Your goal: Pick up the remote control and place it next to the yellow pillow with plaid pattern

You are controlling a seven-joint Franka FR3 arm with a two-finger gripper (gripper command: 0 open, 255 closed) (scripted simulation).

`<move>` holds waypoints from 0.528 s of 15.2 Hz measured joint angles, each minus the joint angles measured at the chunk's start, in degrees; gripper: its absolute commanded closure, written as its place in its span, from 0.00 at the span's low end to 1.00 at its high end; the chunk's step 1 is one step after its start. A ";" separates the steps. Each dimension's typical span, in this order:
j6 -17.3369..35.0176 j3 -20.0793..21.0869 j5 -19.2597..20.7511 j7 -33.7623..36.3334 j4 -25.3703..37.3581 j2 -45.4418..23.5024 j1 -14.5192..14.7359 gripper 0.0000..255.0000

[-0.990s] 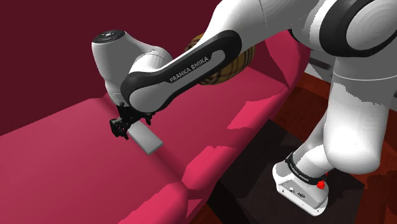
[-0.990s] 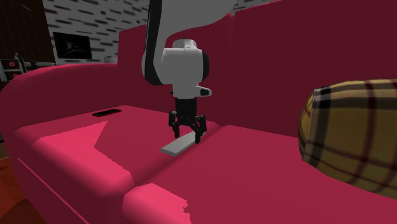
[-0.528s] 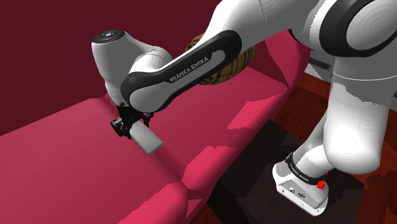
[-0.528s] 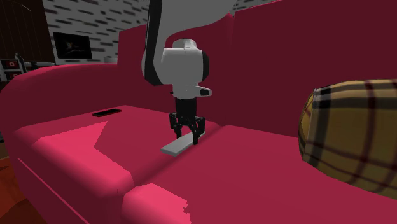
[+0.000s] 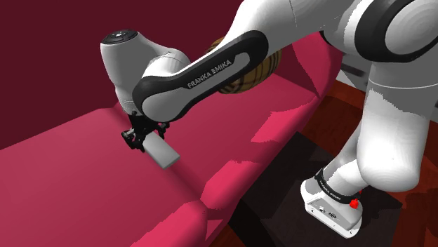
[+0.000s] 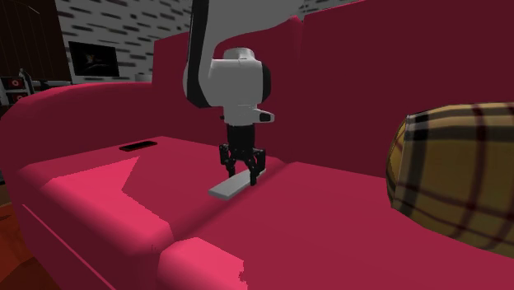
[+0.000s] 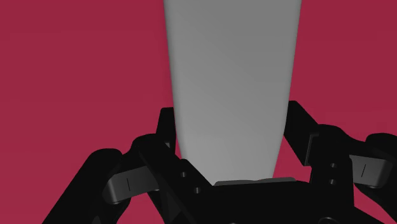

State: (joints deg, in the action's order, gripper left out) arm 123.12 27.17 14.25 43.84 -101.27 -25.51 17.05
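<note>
The remote control [image 5: 163, 155] is a flat grey slab on the red sofa seat [image 5: 70, 182]. My gripper [image 5: 141, 143] points down over its far end and is shut on it. In the second exterior view the gripper [image 6: 241, 170] clasps the raised end of the remote control [image 6: 230, 189], which slants down toward the seat. Seen from the wrist, the remote control [image 7: 232, 83] runs out from between the black fingers [image 7: 167, 130] of the gripper [image 7: 231, 130]. The yellow plaid pillow [image 6: 453, 177] lies at the second exterior view's right; my forearm partly hides the pillow [image 5: 247, 79].
The sofa backrest [image 6: 354, 91] rises close behind the hand. A small black object [image 6: 138, 147] lies on the seat toward the armrest. A dark screen [image 6: 93, 58] stands beyond the sofa. My stand [image 5: 337, 207] sits on a dark box by the sofa's front edge.
The fingers have closed in on the remote's end. Hand and remote have since edged up very slightly.
</note>
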 measured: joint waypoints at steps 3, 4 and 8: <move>-1.75 0.34 -0.56 -0.26 0.97 0.89 -0.06 1.00; -2.42 0.46 -0.83 -0.50 1.26 1.32 -0.20 1.00; -4.73 0.82 -1.58 -0.99 2.52 2.51 -0.40 1.00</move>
State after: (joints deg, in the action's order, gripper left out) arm 118.40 27.99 12.67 42.85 -98.75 -23.00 16.65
